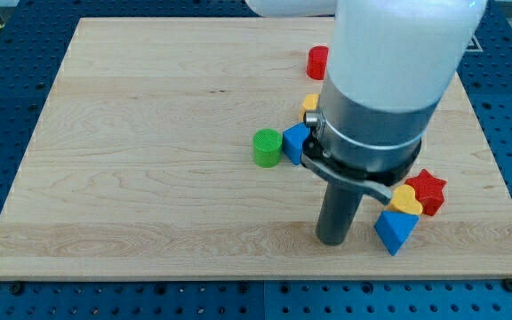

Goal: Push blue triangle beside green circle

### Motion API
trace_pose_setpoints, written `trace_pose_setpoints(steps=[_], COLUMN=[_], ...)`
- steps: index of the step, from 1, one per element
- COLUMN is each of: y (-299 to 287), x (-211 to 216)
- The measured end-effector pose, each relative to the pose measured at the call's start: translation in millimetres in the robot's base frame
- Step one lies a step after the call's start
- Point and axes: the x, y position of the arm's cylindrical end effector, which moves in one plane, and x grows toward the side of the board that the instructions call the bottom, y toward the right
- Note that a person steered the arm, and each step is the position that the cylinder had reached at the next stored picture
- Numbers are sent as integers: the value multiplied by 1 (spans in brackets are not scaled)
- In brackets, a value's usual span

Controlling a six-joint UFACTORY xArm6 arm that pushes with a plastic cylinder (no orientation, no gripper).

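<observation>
A green circle block [267, 147] stands near the board's middle. A blue block [295, 141] sits right beside it on its right, partly hidden by the arm, so its shape is unclear. A blue triangle [395, 229] lies at the lower right, touching a yellow heart-shaped block [405, 201]. My tip [332, 240] rests on the board just left of that blue triangle, a short gap apart, and below the green circle.
A red star block [428, 189] sits behind the yellow heart. A red block [317, 61] stands near the view's top. A yellow block [310, 103] peeks out beside the arm. The arm's wide body [389, 80] hides the board's right middle.
</observation>
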Motion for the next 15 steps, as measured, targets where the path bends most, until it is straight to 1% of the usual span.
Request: trace_pose_setpoints(steps=[2, 6, 7, 8, 9, 10, 11, 13, 15], y=[34, 140, 144, 144, 144, 143, 130, 124, 96], x=[27, 26, 10, -15, -10, 8, 7, 4, 4])
